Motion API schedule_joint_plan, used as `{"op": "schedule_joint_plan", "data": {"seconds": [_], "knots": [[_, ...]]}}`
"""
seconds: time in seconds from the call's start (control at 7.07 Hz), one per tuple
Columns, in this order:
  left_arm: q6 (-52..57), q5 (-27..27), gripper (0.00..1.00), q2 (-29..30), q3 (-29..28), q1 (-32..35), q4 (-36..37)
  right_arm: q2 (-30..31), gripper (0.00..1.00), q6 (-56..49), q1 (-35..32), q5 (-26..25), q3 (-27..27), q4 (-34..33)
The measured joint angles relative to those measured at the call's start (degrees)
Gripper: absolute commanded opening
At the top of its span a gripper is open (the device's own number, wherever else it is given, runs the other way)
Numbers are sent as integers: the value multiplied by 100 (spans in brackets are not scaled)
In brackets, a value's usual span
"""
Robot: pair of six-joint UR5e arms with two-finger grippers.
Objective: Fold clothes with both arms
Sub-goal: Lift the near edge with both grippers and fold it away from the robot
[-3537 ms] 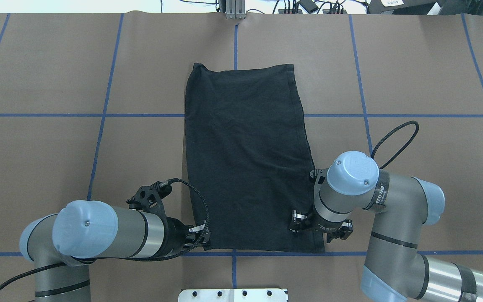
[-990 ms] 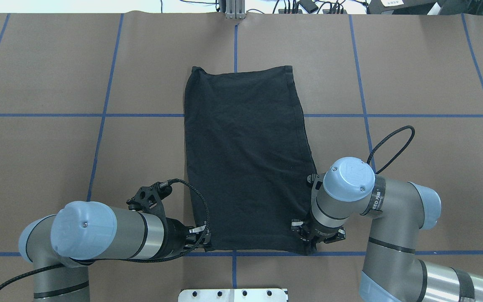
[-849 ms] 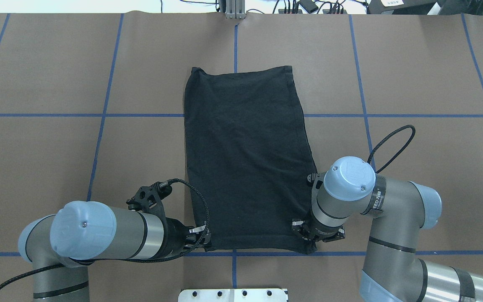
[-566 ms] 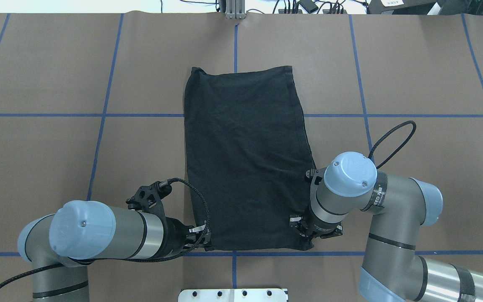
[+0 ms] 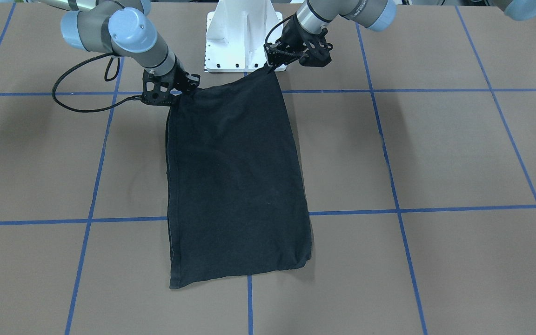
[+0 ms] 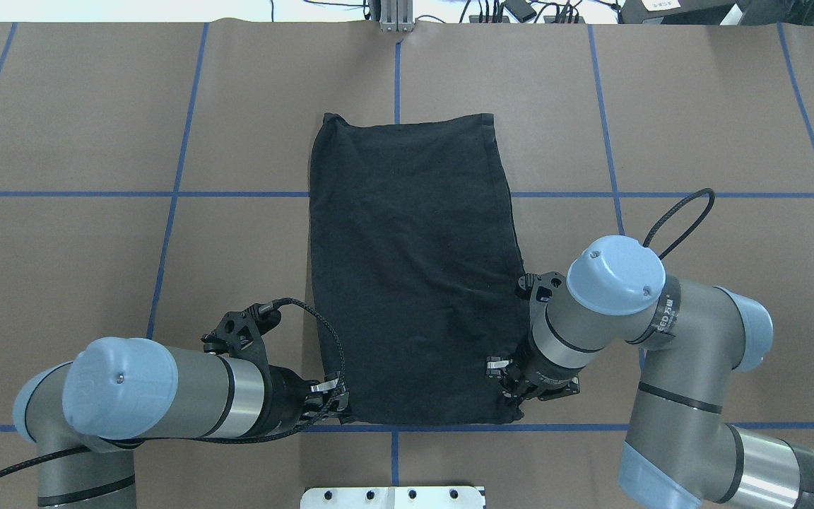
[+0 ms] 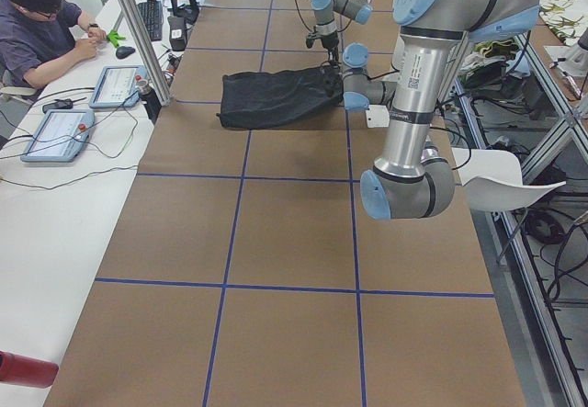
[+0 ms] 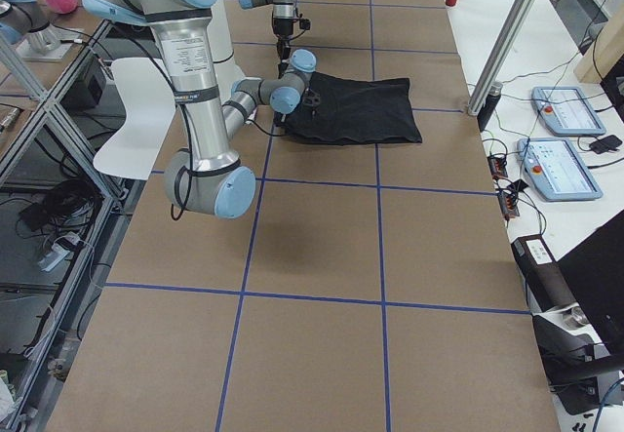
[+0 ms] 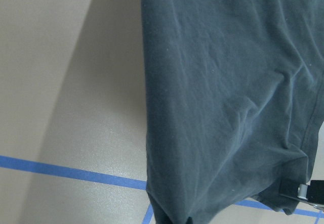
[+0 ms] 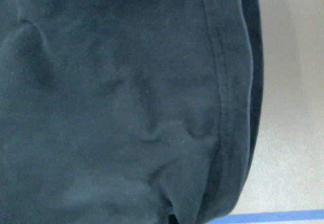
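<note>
Left gripper (image 6: 335, 404): closed on the near left corner of the T-shirt (image 6: 414, 268). In the front-facing view the cloth rises to a point at the fingers, clear of the surface (image 6: 96, 268). The left wrist view shows cloth hanging close below the camera, with creases running in toward the grip.

Right gripper (image 6: 515, 399): closed on the near right corner of the same garment. In the front-facing view that corner is bunched between the fingers and lifted slightly. The right wrist view is almost filled by black fabric, with a stitched hem running down its right side.

Left arm (image 6: 167, 389): reaches in from the near left, its gripper pointing steeply down. Right arm (image 6: 661, 318): comes from the near right, its wrist bent down over the corner.

T-shirt: folded to a long, narrow rectangle, plain black side up. It lies along the middle of the surface, its long axis running from the near edge toward the far edge. The near short edge hangs between the two grippers, sagging a little at mid-span. The rest lies flat, and the far short edge rests past a cross line of the blue tape lines (image 6: 167, 194).

White pedestal mount (image 5: 242, 32): at the middle of the near edge, just behind the held edge and apart from the cloth.
</note>
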State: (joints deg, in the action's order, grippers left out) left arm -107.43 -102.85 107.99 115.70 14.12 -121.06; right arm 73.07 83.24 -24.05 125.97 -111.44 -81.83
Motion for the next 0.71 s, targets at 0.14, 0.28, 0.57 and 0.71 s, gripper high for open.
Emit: {"op": "schedule_joint_plan", "data": {"seconds": [0.14, 0.28, 0.57, 0.71], "knots": [[-13, -4, 0, -91, 94, -22, 4, 103, 0, -1, -7, 231, -163, 6], [-74, -6, 0, -215, 224, -66, 8, 217, 0, -1, -13, 477, -338, 8], [-243, -9, 0, -379, 427, -292, 12, 472, 0, 7, -34, 938, -723, 9], [-313, -12, 0, -396, 462, -396, 10, 541, 0, 16, -85, 1156, -826, 9]]}}
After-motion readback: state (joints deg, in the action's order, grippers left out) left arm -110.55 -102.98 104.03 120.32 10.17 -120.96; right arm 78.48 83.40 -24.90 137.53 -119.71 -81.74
